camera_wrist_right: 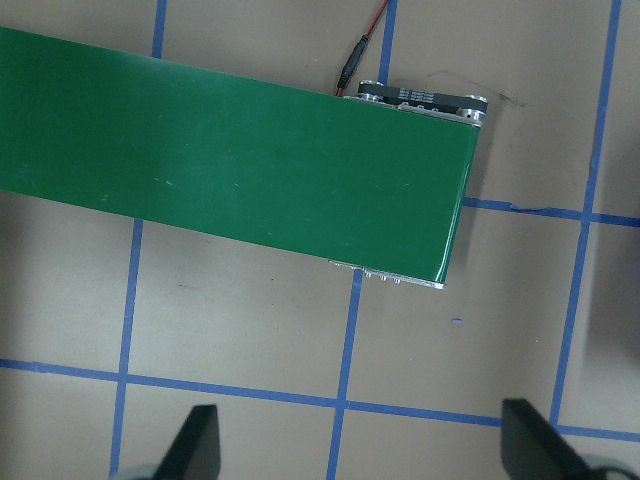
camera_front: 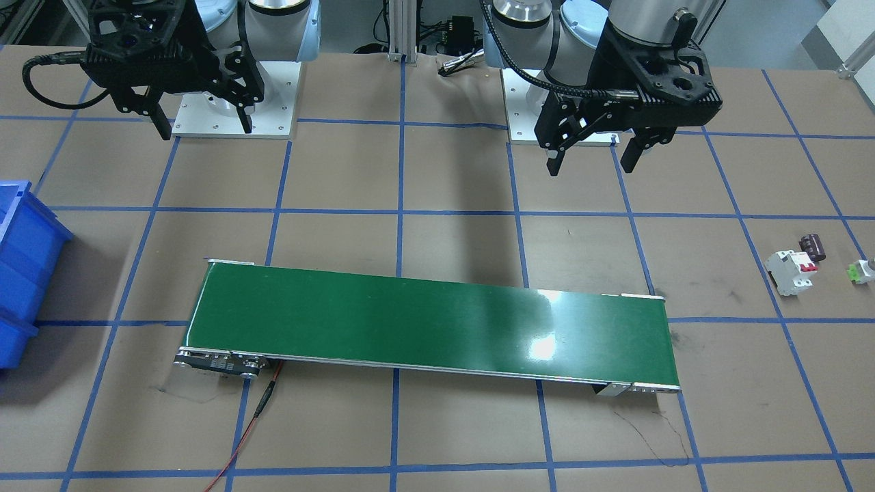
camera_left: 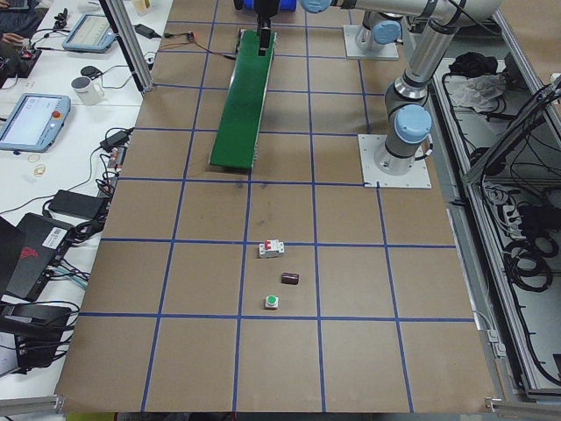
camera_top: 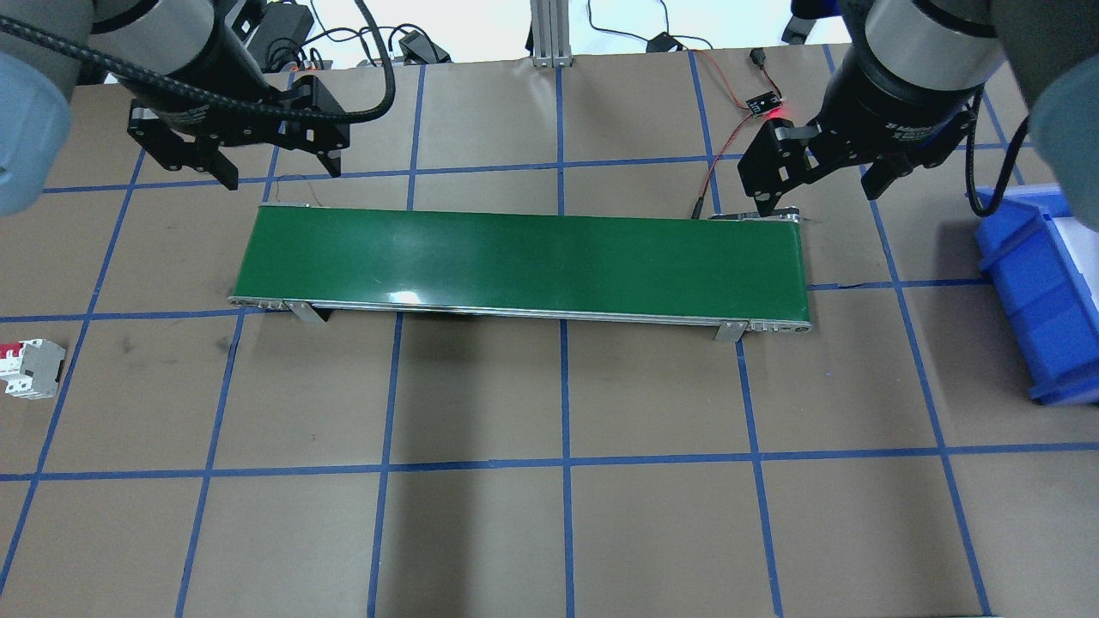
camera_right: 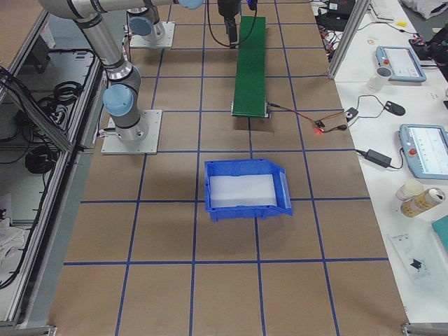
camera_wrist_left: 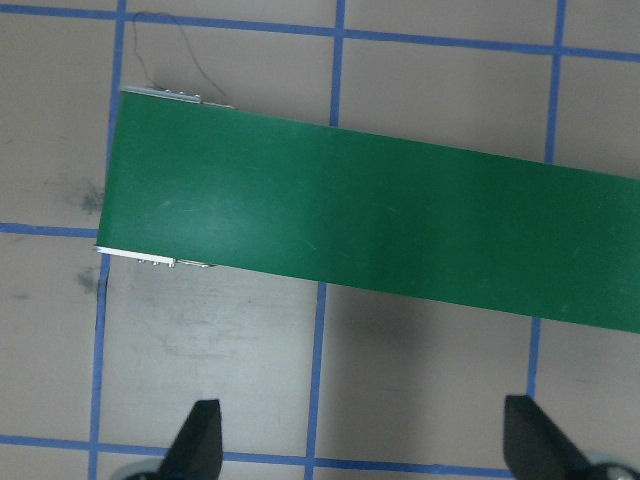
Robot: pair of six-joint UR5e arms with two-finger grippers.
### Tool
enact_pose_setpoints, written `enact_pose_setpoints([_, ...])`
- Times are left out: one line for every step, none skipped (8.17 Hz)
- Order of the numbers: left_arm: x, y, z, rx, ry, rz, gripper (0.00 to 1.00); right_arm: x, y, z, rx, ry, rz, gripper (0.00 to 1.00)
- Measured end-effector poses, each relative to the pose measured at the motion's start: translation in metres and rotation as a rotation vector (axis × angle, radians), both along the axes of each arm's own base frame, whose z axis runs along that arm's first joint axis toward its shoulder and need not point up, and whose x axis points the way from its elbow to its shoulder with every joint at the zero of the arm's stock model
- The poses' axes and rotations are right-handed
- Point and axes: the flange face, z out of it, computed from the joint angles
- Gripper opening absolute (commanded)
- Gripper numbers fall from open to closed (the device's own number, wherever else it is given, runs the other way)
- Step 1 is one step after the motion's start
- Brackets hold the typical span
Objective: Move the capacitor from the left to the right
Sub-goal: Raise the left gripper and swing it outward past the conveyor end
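The capacitor [camera_front: 813, 247], a small dark cylinder, lies on the table at the robot's far left, right beside a white breaker [camera_front: 791, 271]. It also shows in the exterior left view [camera_left: 290, 279]. It is outside the overhead view. My left gripper [camera_front: 593, 158] hangs open and empty above the table behind the left end of the green conveyor [camera_front: 431, 321], far from the capacitor. My right gripper [camera_front: 205, 128] hangs open and empty behind the conveyor's right end. In the wrist views both grippers' fingers [camera_wrist_left: 195, 440] [camera_wrist_right: 195, 440] stand wide apart over bare table.
A small green-and-white part [camera_front: 863, 271] lies just beyond the capacitor. A blue bin [camera_top: 1043, 300] stands at the table's right end. A red-black cable [camera_top: 717, 159] runs from the conveyor's right end. Blue tape lines grid the brown table.
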Motion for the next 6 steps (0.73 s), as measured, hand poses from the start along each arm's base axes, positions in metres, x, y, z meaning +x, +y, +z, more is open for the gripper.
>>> enact_pose_setpoints([0.016,-0.001,-0.004,0.029,-0.038,0.007,1.0,0.0,0.0,0.0,0.0,0.0,0.0,1.0])
enact_pose_setpoints([0.041,-0.004,-0.007,0.069,-0.062,0.04,1.0,0.0,0.0,0.0,0.0,-0.001,0.0,1.0])
enact_pose_setpoints([0.076,-0.007,-0.008,0.096,-0.072,0.086,1.0,0.0,0.0,0.0,0.0,-0.001,0.0,1.0])
enact_pose_setpoints([0.119,-0.009,-0.007,0.118,-0.079,0.115,1.0,0.0,0.0,0.0,-0.001,-0.001,0.0,1.0])
enact_pose_setpoints([0.16,-0.007,-0.006,0.137,-0.091,0.133,1.0,0.0,0.0,0.0,-0.001,-0.001,0.0,1.0])
enact_pose_setpoints([0.202,-0.003,-0.005,0.153,-0.11,0.155,1.0,0.0,0.0,0.0,-0.001,-0.001,0.0,1.0])
